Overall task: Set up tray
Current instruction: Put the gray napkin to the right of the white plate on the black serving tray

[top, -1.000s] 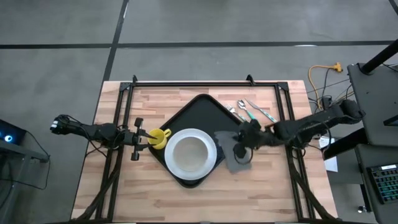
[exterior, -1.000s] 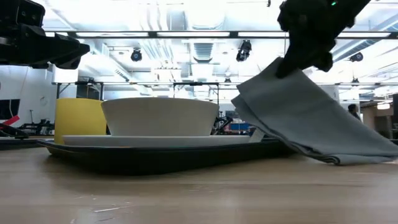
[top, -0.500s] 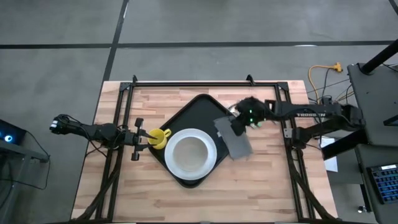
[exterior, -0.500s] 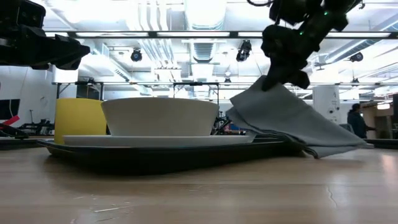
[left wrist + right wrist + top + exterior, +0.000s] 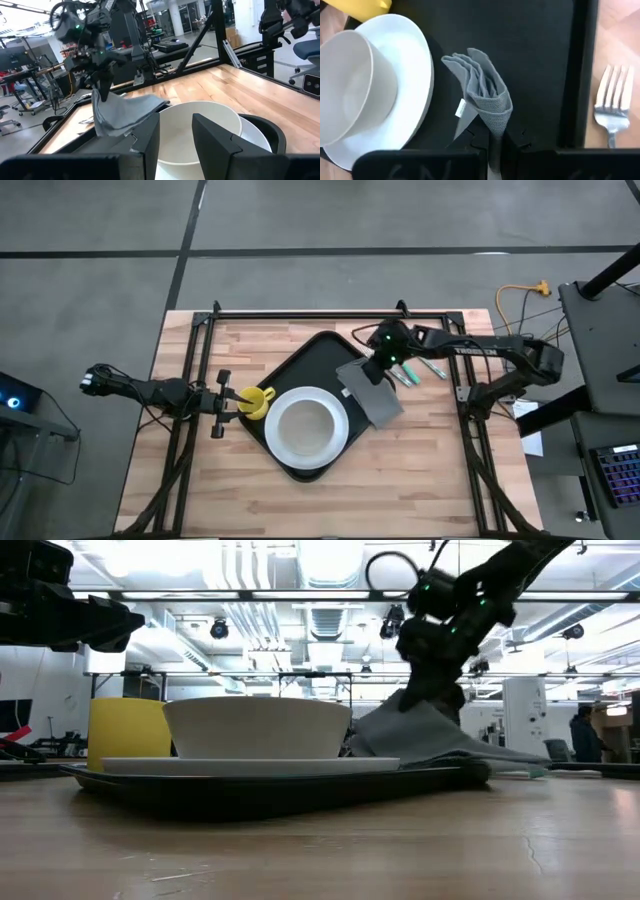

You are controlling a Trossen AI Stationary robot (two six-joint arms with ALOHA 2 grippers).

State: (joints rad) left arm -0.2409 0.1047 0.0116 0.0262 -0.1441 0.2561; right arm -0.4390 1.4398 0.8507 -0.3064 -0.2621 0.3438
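- Left claw (image 5: 222,397): raised above the tabletop's (image 5: 420,470) left side, just beside the yellow cup (image 5: 257,402); fingers (image 5: 215,137) apart, holding nothing.
- Tray (image 5: 310,360): black, set cornerwise at tabletop centre. Carries the yellow cup, a white plate (image 5: 340,435) and 1 white bowl (image 5: 305,425) on the plate.
- Right claw (image 5: 381,363): above the tray's right edge, clamped on a grey napkin (image 5: 372,394) that drapes from tray to tabletop.
- Fork (image 5: 612,107) and other cutlery: on the tabletop just right of the tray.
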